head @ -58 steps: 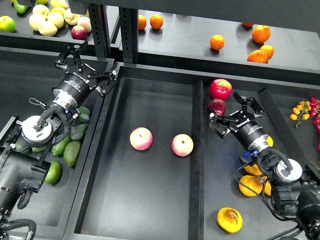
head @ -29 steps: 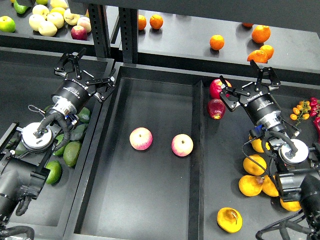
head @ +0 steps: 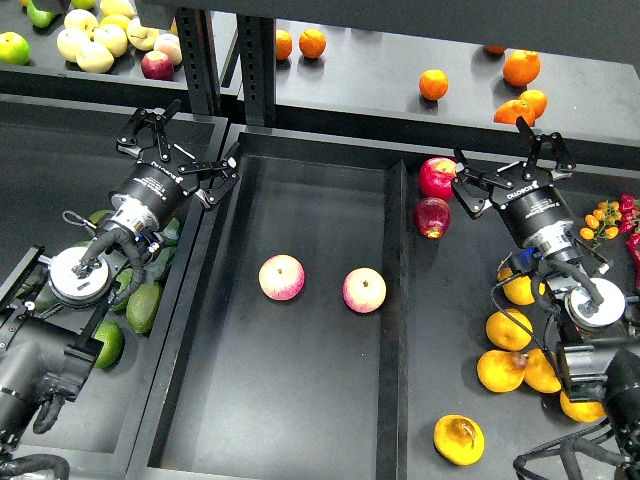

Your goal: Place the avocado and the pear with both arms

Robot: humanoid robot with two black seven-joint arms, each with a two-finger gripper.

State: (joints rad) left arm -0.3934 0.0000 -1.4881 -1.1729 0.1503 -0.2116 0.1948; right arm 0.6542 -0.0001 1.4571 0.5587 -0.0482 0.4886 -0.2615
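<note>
The avocado point(head: 108, 342), brighter green than the rest, lies in the left bin, partly under my left arm. The pear point(head: 459, 438), yellow-orange with a brown patch, lies at the near end of the right bin. My left gripper point(head: 187, 142) is open and empty, above the far right corner of the left bin, well beyond the avocado. My right gripper point(head: 506, 162) is open and empty at the far end of the right bin, just right of a red apple point(head: 439, 177), far from the pear.
The middle tray point(head: 300, 400) holds two pink-yellow apples point(head: 282, 277) point(head: 364, 290). Darker avocados point(head: 141, 305) lie in the left bin. A second red apple point(head: 432, 216) and clean yellow pears point(head: 508, 329) lie in the right bin. Oranges point(head: 521, 68) sit on the back shelf.
My right gripper has risen and moved back and to the right, from over the red apples to the bin's far end. My left gripper has shifted slightly right. Both stay open.
</note>
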